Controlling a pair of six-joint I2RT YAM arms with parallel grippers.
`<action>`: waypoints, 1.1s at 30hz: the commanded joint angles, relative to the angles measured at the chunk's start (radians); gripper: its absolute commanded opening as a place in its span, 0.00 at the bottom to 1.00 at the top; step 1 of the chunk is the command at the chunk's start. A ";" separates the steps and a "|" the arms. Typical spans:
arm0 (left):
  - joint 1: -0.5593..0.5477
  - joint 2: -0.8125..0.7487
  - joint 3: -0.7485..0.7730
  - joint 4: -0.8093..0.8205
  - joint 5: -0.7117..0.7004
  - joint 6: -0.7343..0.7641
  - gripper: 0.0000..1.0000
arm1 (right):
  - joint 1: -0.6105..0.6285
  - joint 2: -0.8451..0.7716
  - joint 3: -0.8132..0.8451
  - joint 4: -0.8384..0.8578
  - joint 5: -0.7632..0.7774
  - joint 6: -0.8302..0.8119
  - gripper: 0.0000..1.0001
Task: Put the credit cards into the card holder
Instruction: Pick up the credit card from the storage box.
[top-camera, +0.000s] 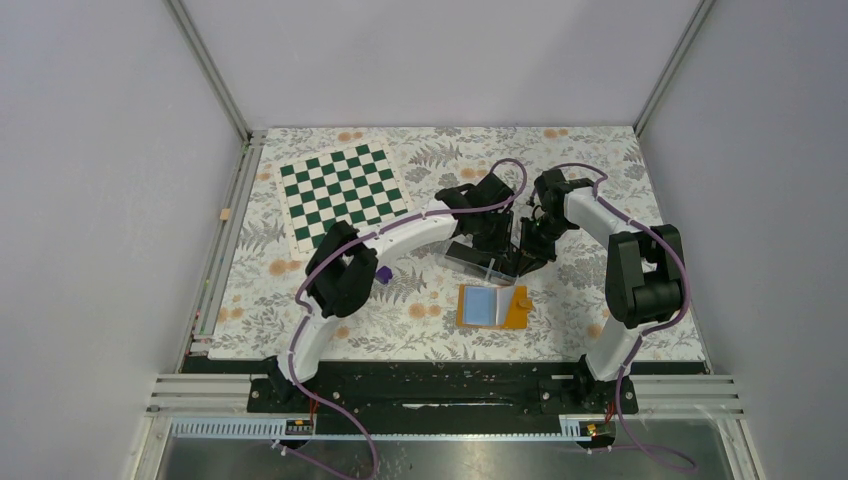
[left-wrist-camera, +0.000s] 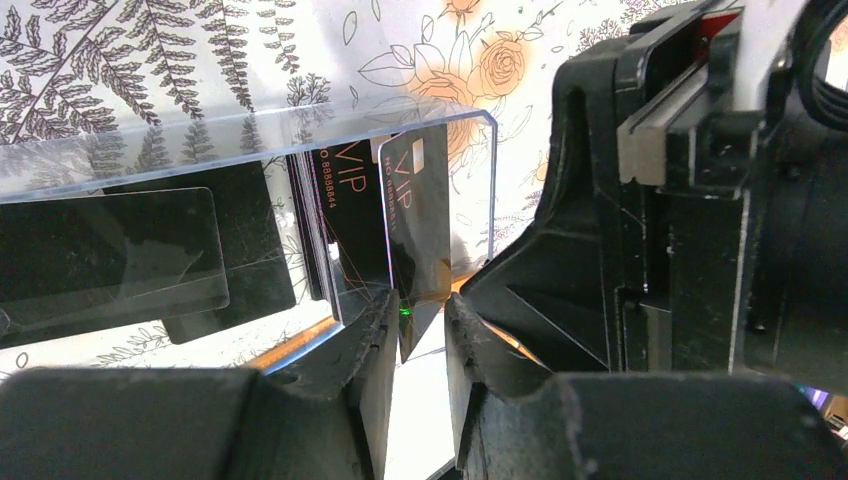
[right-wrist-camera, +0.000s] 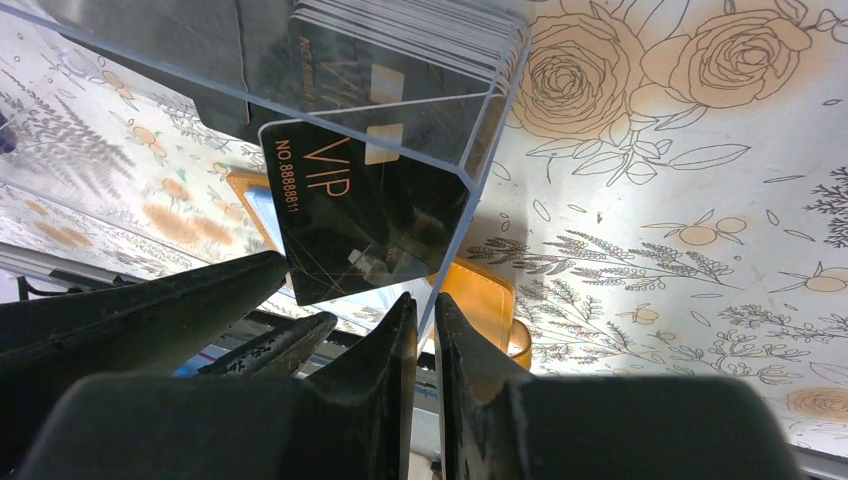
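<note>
Every one of the credit cards (left-wrist-camera: 415, 220) is in the clear box (top-camera: 470, 258), some lying flat, others leaning. The left gripper (left-wrist-camera: 415, 312) brackets one of them, jaws narrowly parted; whether it pinches cannot be told. The card holder (top-camera: 482, 306) lies open beside the box, showing no card. The right gripper (right-wrist-camera: 427, 305) pinches the box's wall. All the loading remains.

Clear glossy plastic – box (left-wrist-camera: 250, 135); cards (left-wrist-camera: 418, 225) blk, glossy, reflective; wallet (top-camera: 517, 310) matt orange outside; tbl cover (right-wrist-camera: 650, 200) – smooth, printed.
</note>
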 joint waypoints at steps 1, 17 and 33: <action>-0.007 0.001 0.027 0.027 0.037 0.008 0.24 | 0.003 0.014 0.032 -0.011 -0.033 -0.005 0.18; 0.021 -0.050 -0.177 0.282 0.217 -0.104 0.28 | 0.004 0.013 0.041 -0.019 -0.026 -0.006 0.18; 0.027 -0.156 -0.244 0.392 0.225 -0.129 0.27 | 0.004 0.019 0.048 -0.022 -0.026 -0.008 0.18</action>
